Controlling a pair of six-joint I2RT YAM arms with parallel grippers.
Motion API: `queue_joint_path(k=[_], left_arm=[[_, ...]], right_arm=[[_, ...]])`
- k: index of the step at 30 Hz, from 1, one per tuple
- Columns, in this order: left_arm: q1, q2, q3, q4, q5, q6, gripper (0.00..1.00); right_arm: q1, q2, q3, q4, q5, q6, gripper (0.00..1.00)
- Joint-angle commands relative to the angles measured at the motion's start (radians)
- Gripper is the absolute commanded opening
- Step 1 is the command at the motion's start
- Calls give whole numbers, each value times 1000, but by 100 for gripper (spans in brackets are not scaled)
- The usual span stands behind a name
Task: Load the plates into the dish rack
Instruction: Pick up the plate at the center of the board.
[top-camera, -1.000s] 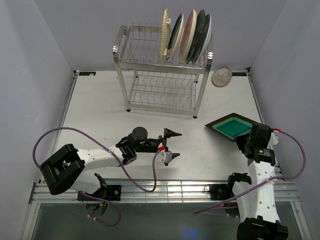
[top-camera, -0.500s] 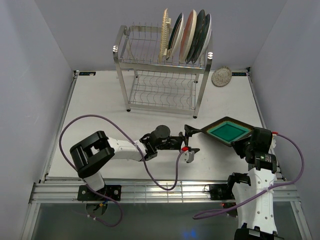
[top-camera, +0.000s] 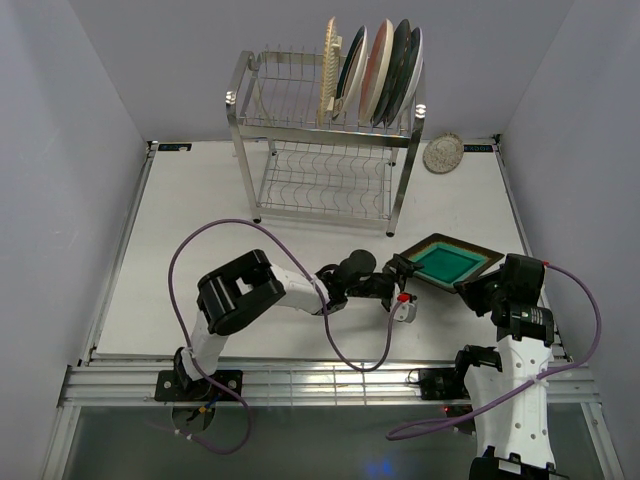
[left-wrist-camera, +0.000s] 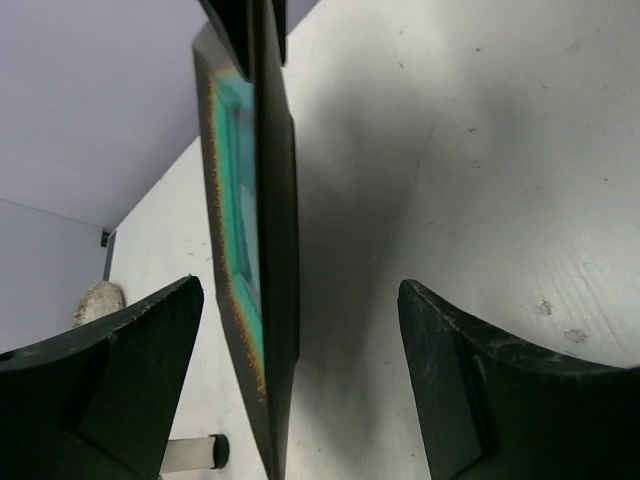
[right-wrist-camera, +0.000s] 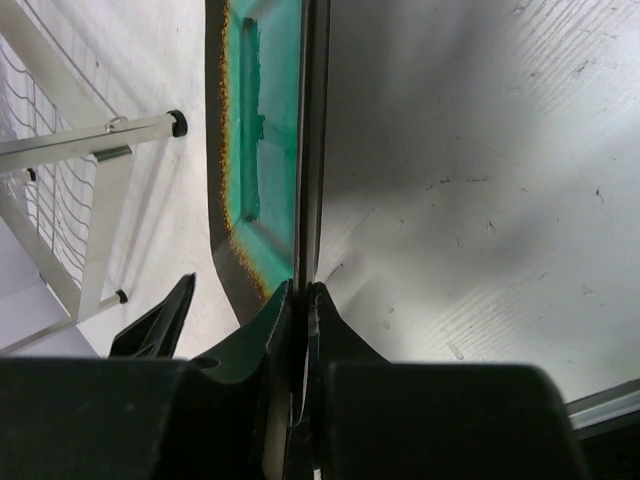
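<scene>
The brown square plate with a teal centre (top-camera: 447, 262) hangs tilted just above the table, and my right gripper (top-camera: 481, 291) is shut on its near right edge. In the right wrist view both fingers pinch the plate's rim (right-wrist-camera: 300, 292). My left gripper (top-camera: 403, 287) is open and straddles the plate's left corner; the plate (left-wrist-camera: 238, 200) stands edge-on between the wide fingers (left-wrist-camera: 120, 380), nearer the left one, with gaps on both sides. The dish rack (top-camera: 320, 160) stands at the back with several plates (top-camera: 378, 72) upright in its top tier. A small silver-grey plate (top-camera: 443, 153) lies at the back right.
The rack's lower shelf (top-camera: 325, 190) holds nothing. Its front right leg (top-camera: 397, 208) stands just behind the held plate, and its foot (right-wrist-camera: 176, 123) shows in the right wrist view. A purple cable (top-camera: 210, 245) loops over the table by the left arm.
The left arm has swung right across the table until its open jaws straddle the plate's corner. The right gripper has carried the plate a little left and tilted it.
</scene>
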Motion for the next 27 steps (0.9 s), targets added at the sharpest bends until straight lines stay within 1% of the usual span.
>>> queue_joint_path(k=[1,4,7,9,12,15,16,19,22,23,24,26,27], left_arm=[[-11,10,62,-66,5,31,87],[-11,47,139,-138,-8,19,79],[-11,59,163,-154,-5,17,70],[-12,58,165,-155,0,16,66],[-14,50,163,-158,0,13,64],[-14,42,159,-160,4,11,59],[-14,41,153,-160,6,11,56],[-15,36,151,-160,17,5,51],[-18,39,157,-160,11,-1,37],[-20,41,160,-160,6,-4,24],[-21,39,162,-160,1,-9,18],[-23,36,162,-155,-9,-19,12],[-23,36,162,-152,-12,-23,11]], right_arm=[[6,-15,81,85,-81,-15,8],[8,-18,78,87,-93,-18,8],[6,-23,76,91,-100,-24,8],[6,-23,69,96,-112,-26,8],[8,-23,59,104,-119,-30,8],[8,-21,47,113,-135,-32,8],[8,-21,44,117,-139,-29,8],[9,-25,39,125,-143,-24,8],[9,-26,41,124,-132,-29,8],[9,-25,41,125,-130,-30,8],[9,-22,41,127,-130,-33,8],[9,-12,33,139,-130,-46,8],[9,-9,29,146,-133,-49,8]])
